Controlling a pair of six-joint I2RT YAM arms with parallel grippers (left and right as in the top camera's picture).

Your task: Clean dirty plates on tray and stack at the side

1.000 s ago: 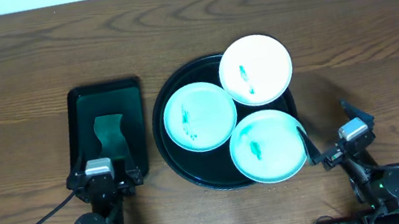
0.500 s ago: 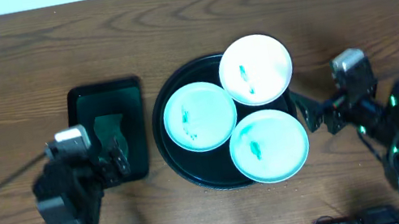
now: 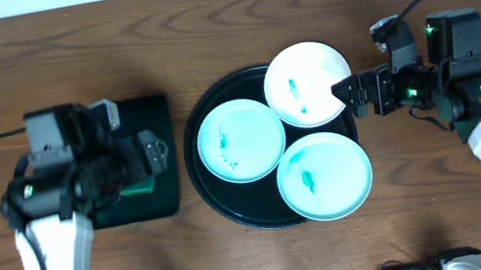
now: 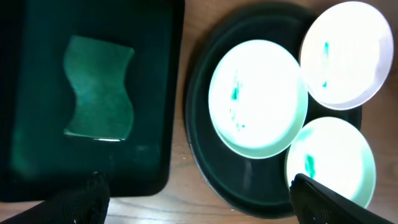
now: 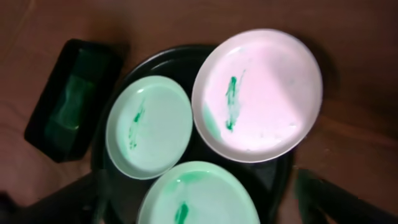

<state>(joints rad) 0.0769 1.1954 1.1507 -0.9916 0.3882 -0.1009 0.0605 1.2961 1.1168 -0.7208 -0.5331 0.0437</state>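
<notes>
Right pincer agape beside white plate

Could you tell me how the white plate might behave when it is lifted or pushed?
The white plate looks hard and glossy, so it is probably rigid and slippery. It overhangs the tray rim, so a push may tip it. Its shallow lip probably allows an edge grip.
</notes>
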